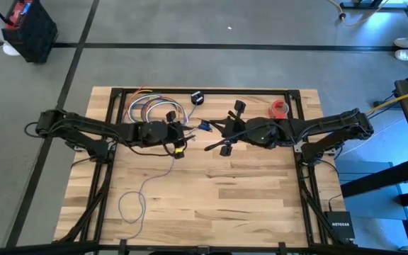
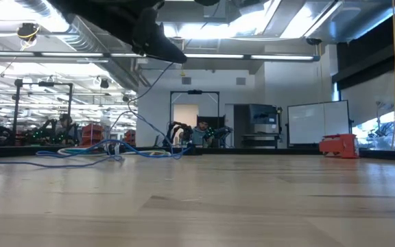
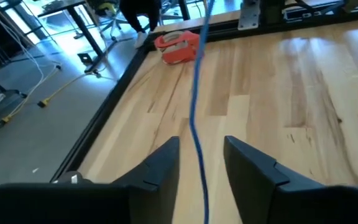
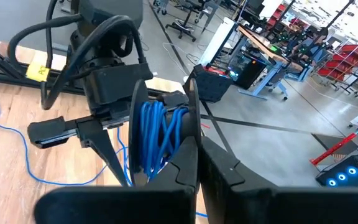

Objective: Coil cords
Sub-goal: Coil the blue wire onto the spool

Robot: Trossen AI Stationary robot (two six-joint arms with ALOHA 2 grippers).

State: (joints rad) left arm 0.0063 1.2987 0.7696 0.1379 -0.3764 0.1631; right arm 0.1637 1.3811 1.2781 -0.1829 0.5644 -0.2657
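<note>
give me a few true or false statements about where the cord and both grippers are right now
1. The thin blue cord runs between the left gripper's open fingers. True.
2. The right gripper is shut beside a bundle of blue cord loops. True.
3. The red tape roll lies at the table's near edge. False: it lies near the far edge, on the right side.
4. Loose cord trails across the wooden table on the left arm's side. True.
5. Both arms wait at the table's outer corners. False: both grippers meet near the middle.
</note>
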